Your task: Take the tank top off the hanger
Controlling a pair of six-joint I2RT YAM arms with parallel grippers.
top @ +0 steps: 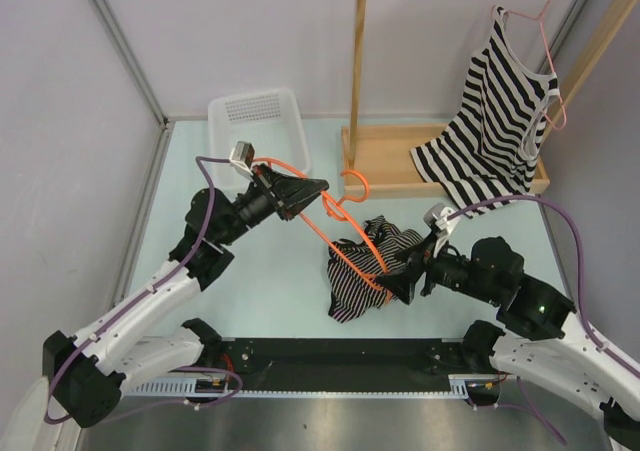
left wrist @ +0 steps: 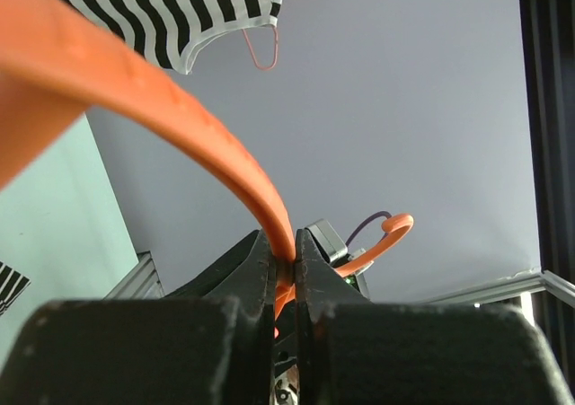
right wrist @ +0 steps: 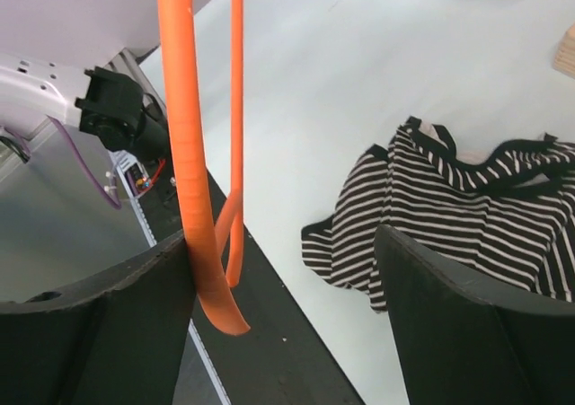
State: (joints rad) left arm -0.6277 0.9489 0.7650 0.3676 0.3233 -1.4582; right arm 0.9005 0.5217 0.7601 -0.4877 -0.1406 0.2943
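An orange hanger (top: 335, 226) slants in the air over the middle of the table, and my left gripper (top: 300, 191) is shut on its upper arm. In the left wrist view the orange bar (left wrist: 180, 100) runs down into the closed jaws of the left gripper (left wrist: 286, 254). A dark striped tank top (top: 365, 266) lies crumpled on the table under the hanger's lower end. I cannot tell whether any strap still loops the hanger. My right gripper (top: 400, 276) stands open at that lower end. In the right wrist view the hanger (right wrist: 184, 154) rests against the inner side of one finger of the right gripper (right wrist: 283, 243), and the tank top (right wrist: 485, 216) lies beyond.
A wooden rack (top: 385, 161) stands at the back right, with a second striped top (top: 495, 121) hanging from it on a pink hanger (top: 552, 61). A white basket (top: 260, 116) sits at the back left. Walls close in both sides.
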